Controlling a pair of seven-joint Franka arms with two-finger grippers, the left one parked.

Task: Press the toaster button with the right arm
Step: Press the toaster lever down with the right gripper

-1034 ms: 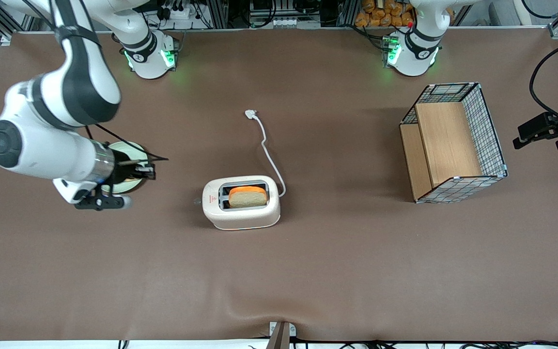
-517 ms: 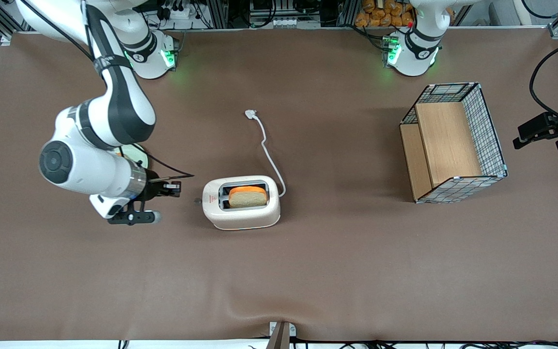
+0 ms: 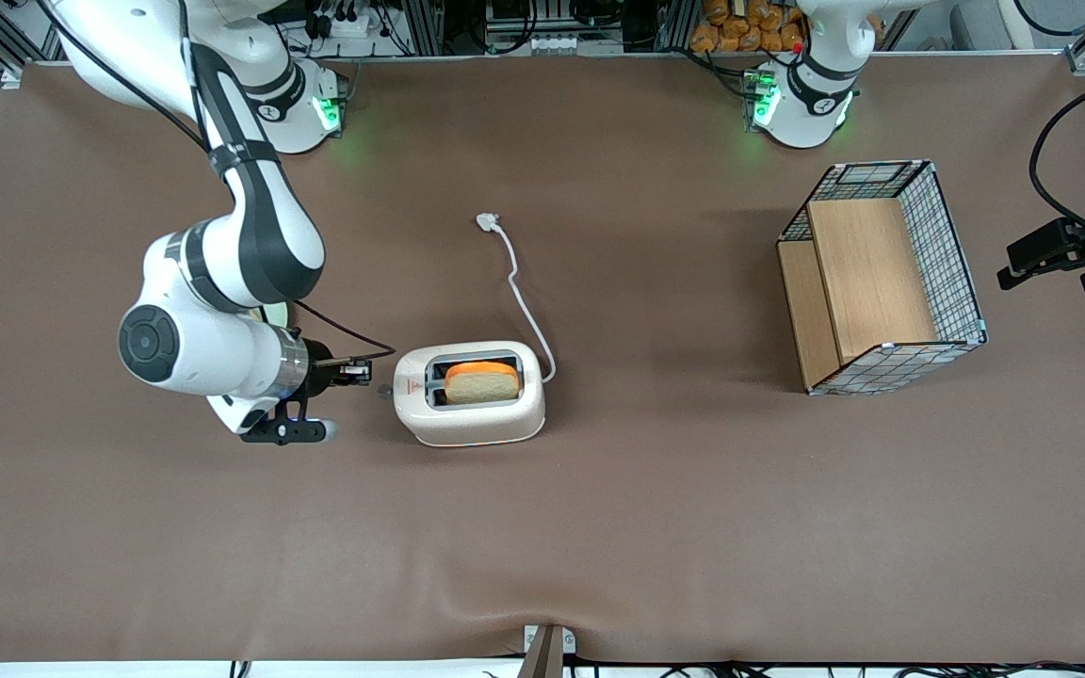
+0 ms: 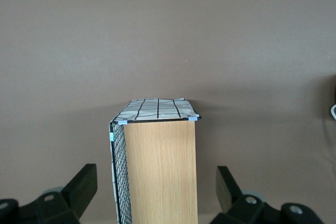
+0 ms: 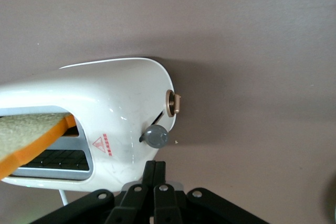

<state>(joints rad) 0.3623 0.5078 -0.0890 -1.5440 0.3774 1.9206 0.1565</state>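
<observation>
The white two-slot toaster stands mid-table with a slice of toast in one slot. Its red mark is on the short end facing the working arm. The small grey button sticks out of that end. It also shows in the right wrist view, below a beige dial. The right arm's gripper is shut and empty, level with that end, with its closed fingertips a short gap from the button.
The toaster's white cord runs away from the front camera to a plug. A pale green plate is mostly hidden under the working arm. A wire-mesh wooden basket stands toward the parked arm's end and also shows in the left wrist view.
The right arm has swung from over the green plate toward the toaster. Its shut gripper now sits close to the toaster's button end. The toaster has not moved.
</observation>
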